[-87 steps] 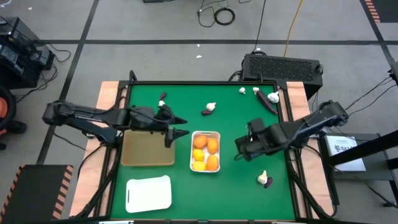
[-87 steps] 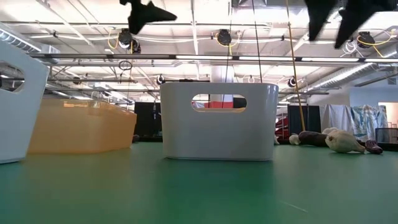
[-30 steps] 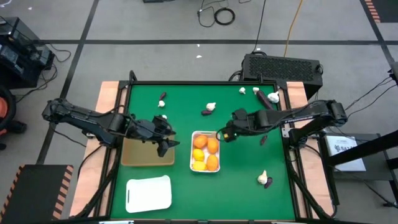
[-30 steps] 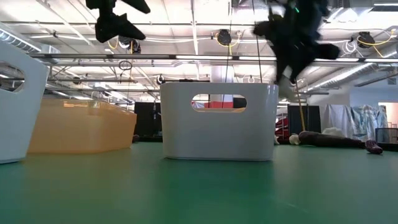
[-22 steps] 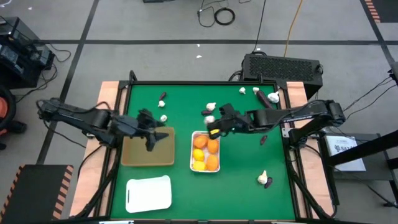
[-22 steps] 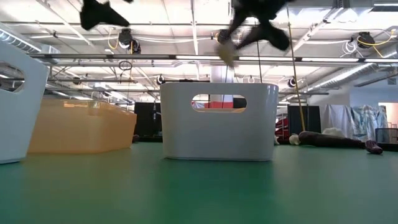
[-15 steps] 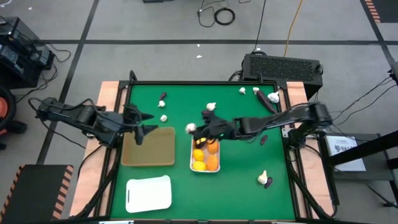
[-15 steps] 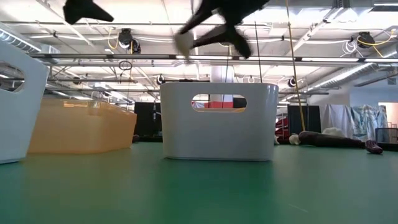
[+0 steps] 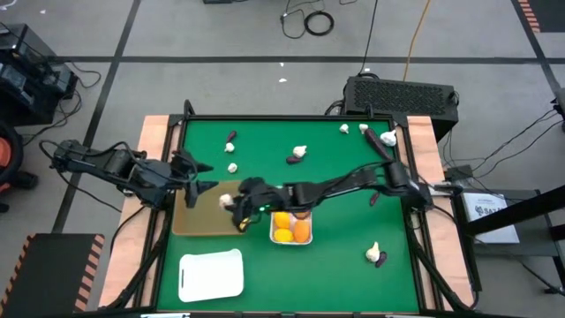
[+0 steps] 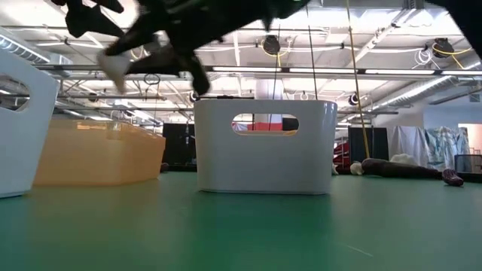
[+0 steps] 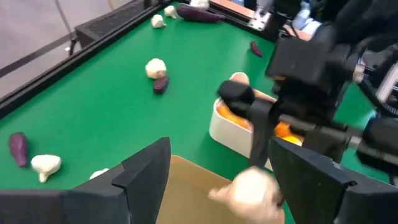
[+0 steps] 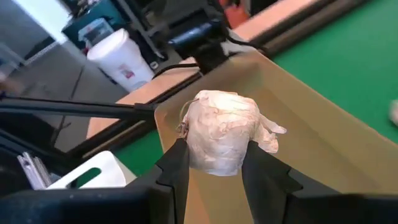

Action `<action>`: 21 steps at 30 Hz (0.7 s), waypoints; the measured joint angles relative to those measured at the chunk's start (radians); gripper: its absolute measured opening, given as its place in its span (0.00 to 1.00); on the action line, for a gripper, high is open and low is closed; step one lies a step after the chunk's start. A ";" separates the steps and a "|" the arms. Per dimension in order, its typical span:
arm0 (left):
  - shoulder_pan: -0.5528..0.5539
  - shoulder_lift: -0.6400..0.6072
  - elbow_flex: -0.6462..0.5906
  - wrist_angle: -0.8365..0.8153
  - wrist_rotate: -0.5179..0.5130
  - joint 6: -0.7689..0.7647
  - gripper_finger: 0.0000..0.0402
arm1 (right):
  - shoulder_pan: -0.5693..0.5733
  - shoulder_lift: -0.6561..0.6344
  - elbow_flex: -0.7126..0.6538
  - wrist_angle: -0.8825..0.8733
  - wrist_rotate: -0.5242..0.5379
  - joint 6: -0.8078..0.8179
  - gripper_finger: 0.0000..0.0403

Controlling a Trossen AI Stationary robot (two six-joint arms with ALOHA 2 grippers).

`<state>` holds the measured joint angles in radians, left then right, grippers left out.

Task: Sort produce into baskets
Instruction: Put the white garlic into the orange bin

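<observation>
My right gripper (image 12: pixel 216 151) is shut on a whitish garlic bulb (image 9: pixel 228 201) above the tan basket (image 9: pixel 199 221); the right arm reaches across from the table's right, over the white basket (image 9: pixel 306 189) of orange fruits (image 9: pixel 292 232). My left gripper (image 9: pixel 205 177) hovers open and empty by the tan basket's far left corner. Loose produce lies on the green table: garlic bulbs (image 9: pixel 300 151) (image 9: pixel 231 167) (image 9: pixel 374 253) and purple vegetables (image 9: pixel 291 160) (image 9: pixel 230 137). My right gripper pinches the garlic bulb between its two fingers, one on each side of the bulb (image 12: pixel 189 140). The fingers come from the table's right, slanting a little downward. The bulb (image 10: pixel 114 66) is lifted clear, in the air over the tan basket (image 12: pixel 311 130).
A second white basket (image 9: pixel 212 274) stands near the table's front left. More garlic and a purple vegetable (image 9: pixel 384 139) lie at the far right corner, and a small purple piece (image 9: pixel 373 198) at the right. The table has a raised black rim (image 9: pixel 291 117).
My right gripper has swept toward the table's left with the garlic bulb, from beyond the white basket's far right corner, across that basket, to above the tan basket, and has sunk a little. My left gripper has drawn back toward the table's left edge and stayed open.
</observation>
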<state>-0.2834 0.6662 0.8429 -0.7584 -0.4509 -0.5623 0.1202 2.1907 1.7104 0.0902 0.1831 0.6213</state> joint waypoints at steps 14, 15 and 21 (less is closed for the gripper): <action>-0.001 -0.002 0.000 -0.020 0.081 0.021 0.69 | -0.001 0.241 0.348 -0.132 -0.134 -0.090 0.36; -0.001 -0.002 0.000 -0.020 0.081 0.024 0.69 | -0.001 0.242 0.347 -0.132 -0.134 -0.090 0.37; -0.001 -0.002 0.000 -0.022 0.081 0.053 0.69 | -0.001 0.242 0.348 -0.190 -0.136 -0.087 0.42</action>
<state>-0.2840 0.6643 0.8429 -0.7806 -0.3701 -0.5091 0.1196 2.4329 2.0579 -0.1002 0.0467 0.5346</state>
